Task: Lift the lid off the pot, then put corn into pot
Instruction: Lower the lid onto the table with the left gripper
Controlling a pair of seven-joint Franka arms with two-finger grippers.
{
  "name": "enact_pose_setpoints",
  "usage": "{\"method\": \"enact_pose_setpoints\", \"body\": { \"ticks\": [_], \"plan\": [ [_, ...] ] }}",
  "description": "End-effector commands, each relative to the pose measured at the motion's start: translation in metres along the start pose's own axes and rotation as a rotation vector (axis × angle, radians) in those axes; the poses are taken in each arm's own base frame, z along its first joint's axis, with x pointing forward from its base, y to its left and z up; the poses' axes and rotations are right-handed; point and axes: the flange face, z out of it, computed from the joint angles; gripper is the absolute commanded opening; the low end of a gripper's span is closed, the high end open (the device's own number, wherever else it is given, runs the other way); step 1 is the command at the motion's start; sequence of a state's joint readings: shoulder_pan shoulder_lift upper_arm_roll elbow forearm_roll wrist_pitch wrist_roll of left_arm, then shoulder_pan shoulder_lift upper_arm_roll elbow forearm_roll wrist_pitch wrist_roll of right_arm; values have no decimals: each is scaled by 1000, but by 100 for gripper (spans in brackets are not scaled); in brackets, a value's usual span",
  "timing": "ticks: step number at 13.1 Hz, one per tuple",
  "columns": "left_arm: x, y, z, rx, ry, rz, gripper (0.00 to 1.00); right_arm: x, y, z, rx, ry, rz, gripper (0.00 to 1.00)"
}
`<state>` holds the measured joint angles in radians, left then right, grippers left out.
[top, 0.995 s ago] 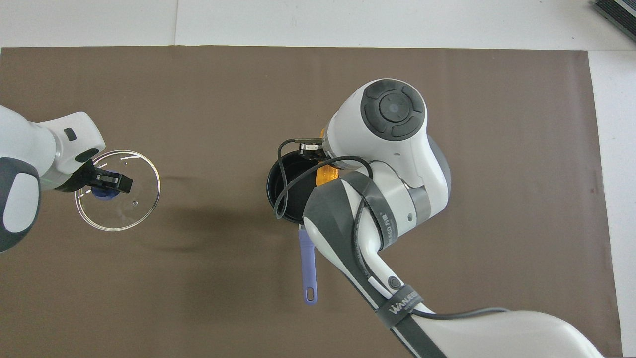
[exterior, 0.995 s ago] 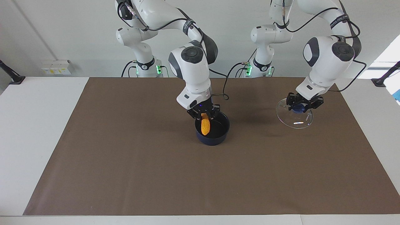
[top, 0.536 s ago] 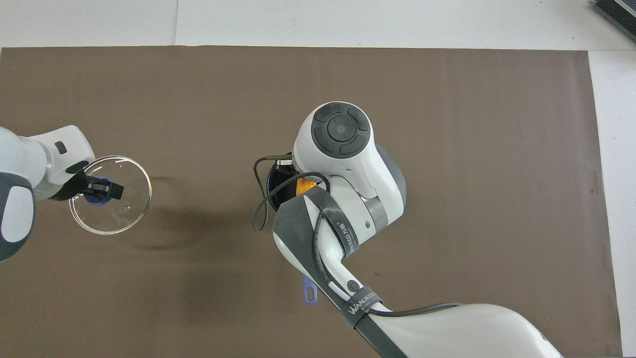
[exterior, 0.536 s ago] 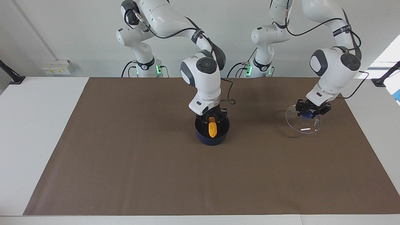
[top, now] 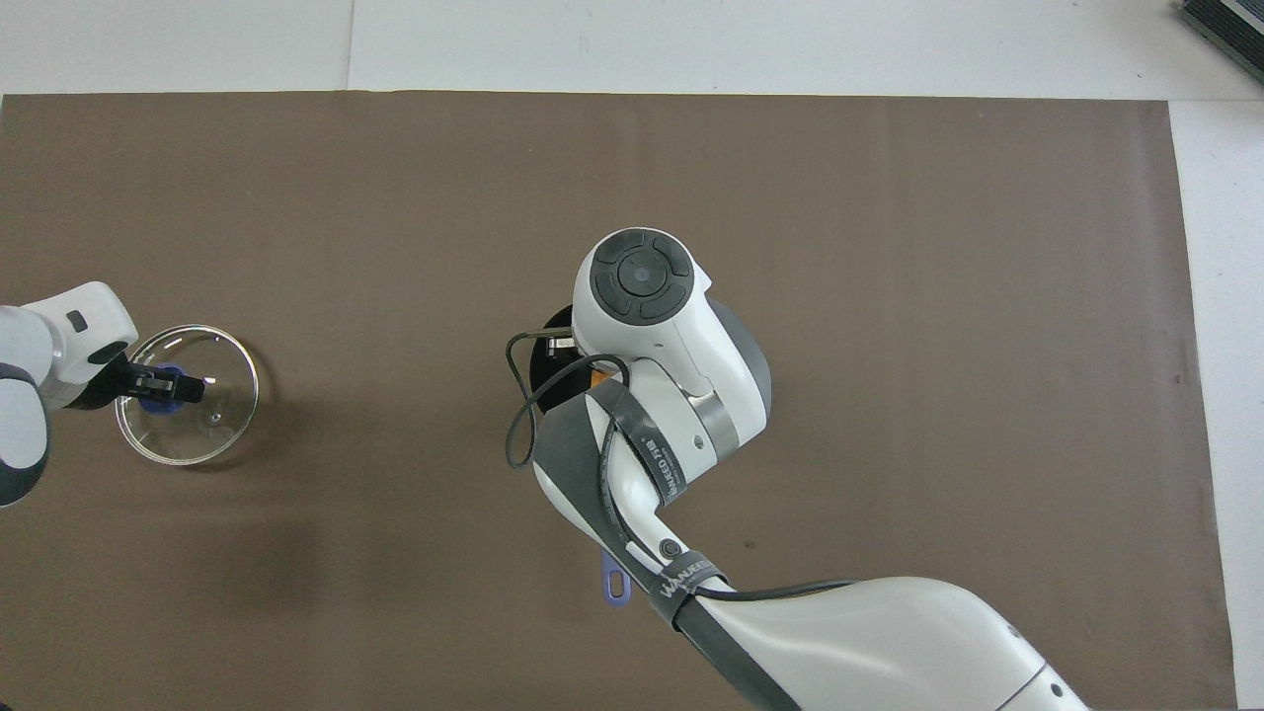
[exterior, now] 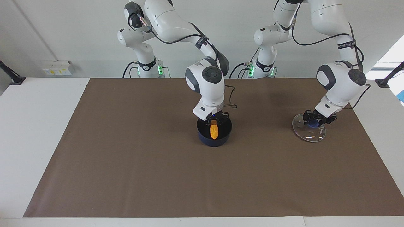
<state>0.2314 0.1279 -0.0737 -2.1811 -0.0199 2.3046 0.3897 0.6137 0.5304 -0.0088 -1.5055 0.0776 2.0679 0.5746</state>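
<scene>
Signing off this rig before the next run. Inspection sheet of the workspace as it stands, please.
Surface: white table under a brown mat, flat.
Job's things: pot mid-mat, uncovered; corn upright inside it; lid low at the mat near the left arm's end, whether it rests there cannot be told.
Clutter: nothing seen.
Hands: right hand in the pot's mouth, shut on the corn; left hand shut on the lid's blue knob.
Cables: black cable loops off the right wrist, over the pot.
Surroundings: white wall, sockets, black clamp mounts at the table corners.
</scene>
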Motion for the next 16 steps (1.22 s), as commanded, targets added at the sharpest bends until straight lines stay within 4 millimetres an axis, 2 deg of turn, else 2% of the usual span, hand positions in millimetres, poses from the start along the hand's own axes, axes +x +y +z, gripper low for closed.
{"method": "enact_pose_setpoints", "body": {
  "ticks": [1, 2, 5, 7, 9, 11, 12, 13, 15, 16],
  "plan": [
    [-7, -2, 2, 6, 37, -4, 1, -3, -3, 16, 1, 30, -6, 0],
    [-5, -2, 2, 4, 37, -5, 99, -2, -1, 18, 2, 31, -3, 0],
    [-3, -6, -2, -18, 44, -26, 100, -3, -2, 20, 2, 26, -3, 0],
    [3, -7, -13, -20, 43, -24, 100, -5, -2, 23, 9, 30, 0, 0],
    [16, -3, -34, -23, 42, -21, 100, -5, 0, 27, 12, 29, 7, 10],
    [25, -1, -55, -29, 35, -48, 100, -6, 1, 28, 13, 28, 9, 17],
    [29, 2, -65, -36, 22, -77, 100, -6, 1, 28, 13, 30, 7, 35],
    [32, 5, -75, -38, 19, -80, 100, -4, 1, 26, 10, 35, 2, 60],
    [39, 20, -103, -35, 24, -100, 100, -2, 1, 23, 9, 43, 1, 81],
    [40, 26, -124, -30, 14, -131, 100, -2, 0, 21, 10, 48, -1, 100]
  ]
}}
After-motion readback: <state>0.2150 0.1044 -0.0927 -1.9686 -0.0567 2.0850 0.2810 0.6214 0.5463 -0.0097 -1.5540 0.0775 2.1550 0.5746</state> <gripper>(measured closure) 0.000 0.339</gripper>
